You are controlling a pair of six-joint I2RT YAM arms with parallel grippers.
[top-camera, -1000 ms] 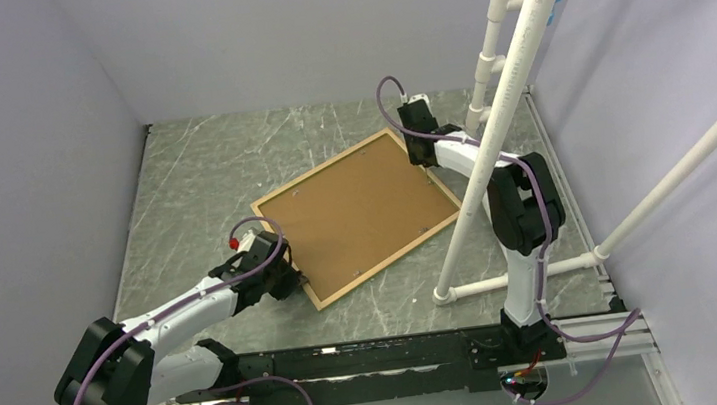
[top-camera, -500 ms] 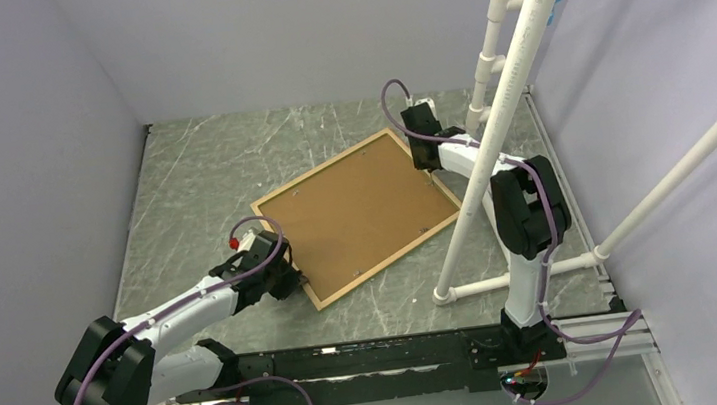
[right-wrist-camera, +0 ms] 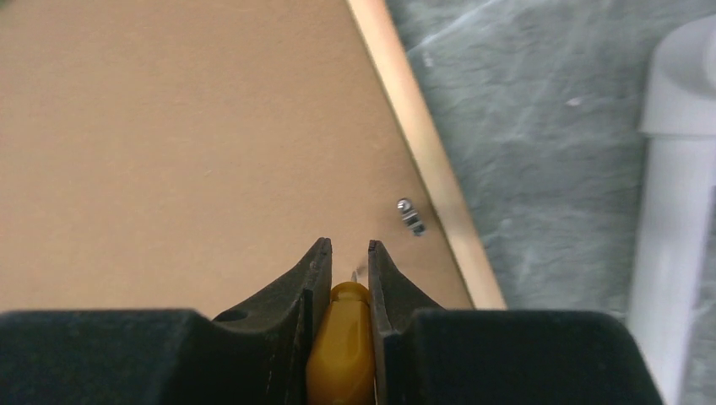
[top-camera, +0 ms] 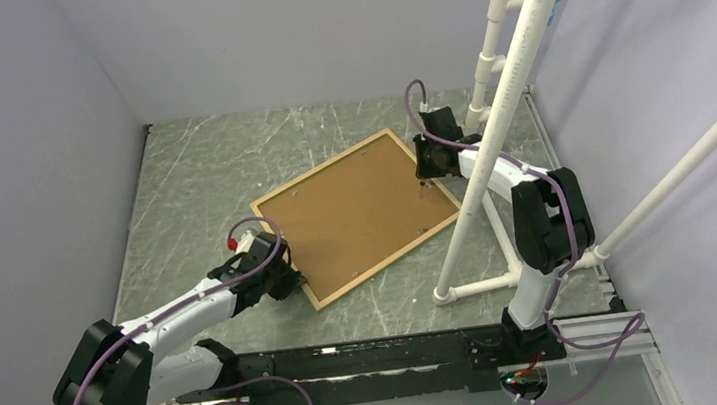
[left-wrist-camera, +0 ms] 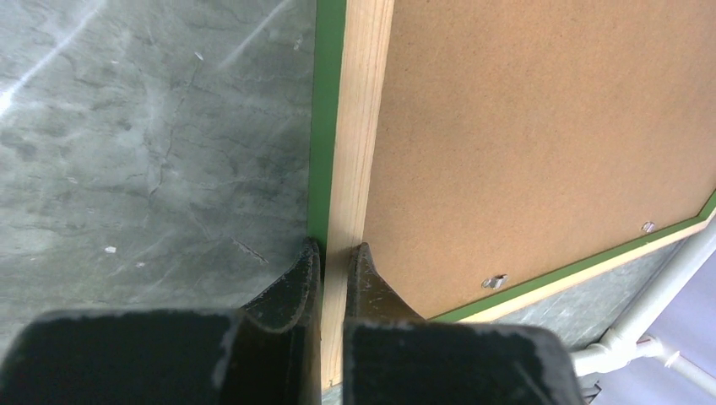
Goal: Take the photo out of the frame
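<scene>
frame: (left-wrist-camera: 359,126) lies face down on the table (top-camera: 200,169), set at a slant to it; light wood rim up, green edge showing at the outer side.
backing board: (top-camera: 356,213) brown, fills the frame and sits flat inside the rim.
photo: not visible; judged to lie under the board, inside the frame.
left tool: (left-wrist-camera: 335,257) pressed together on the rim at the frame's near-left side, one finger outside against the green edge and one inside on the board edge. Judged a steadying hold.
right tool: (right-wrist-camera: 348,253) pinching a yellow-handled driver (right-wrist-camera: 342,337), its thin metal tip just past the fingertips and over the board near the frame's right rim.
retaining tab: (right-wrist-camera: 409,215) small metal clip on the board, just inside the right rim.
key relation: the tab lies ahead of the driver tip and a little to its right, close but apart. Its long axis seems to run roughly along the rim; too small to be sure.
nearer arm: the right, plainly; the left is well apart at the opposite side.
other tabs: two more show in the left wrist view along the near rim (left-wrist-camera: 494,281).
step, as judged: freeing the tabs; board and photo not yet lifted.
next move calls for: a short shift of the tip forward and right onto the tab.
risk: the tip skating off and scoring the board.
</scene>
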